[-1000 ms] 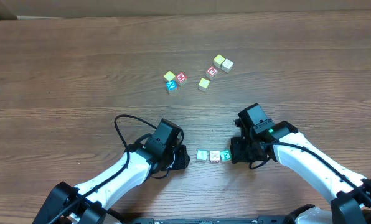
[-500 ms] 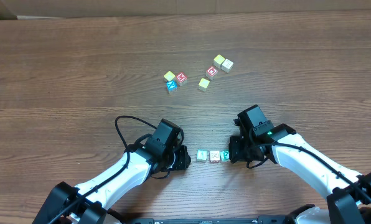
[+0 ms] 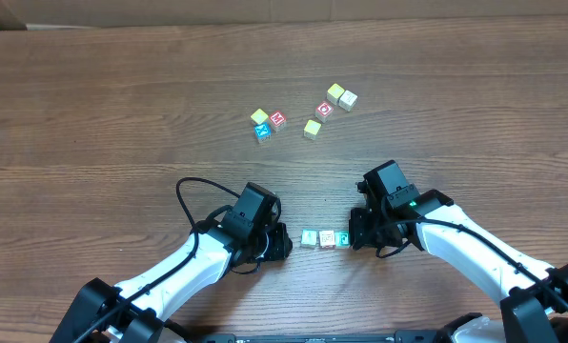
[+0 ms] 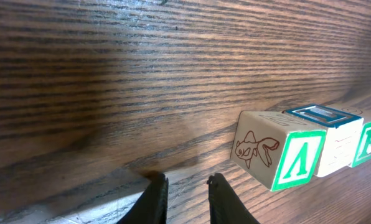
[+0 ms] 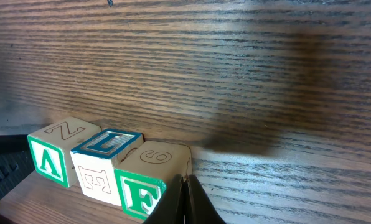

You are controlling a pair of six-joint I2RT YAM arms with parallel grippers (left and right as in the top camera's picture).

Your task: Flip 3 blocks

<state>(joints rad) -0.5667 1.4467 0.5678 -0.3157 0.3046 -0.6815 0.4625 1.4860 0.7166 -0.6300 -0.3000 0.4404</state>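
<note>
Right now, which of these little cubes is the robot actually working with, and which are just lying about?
In the job: green A block, whitish middle block, green F block, side by side between the arms.
Lying about: yellow cube, red M cube, blue cube, red O cube, single pale cube, pale pair.
</note>
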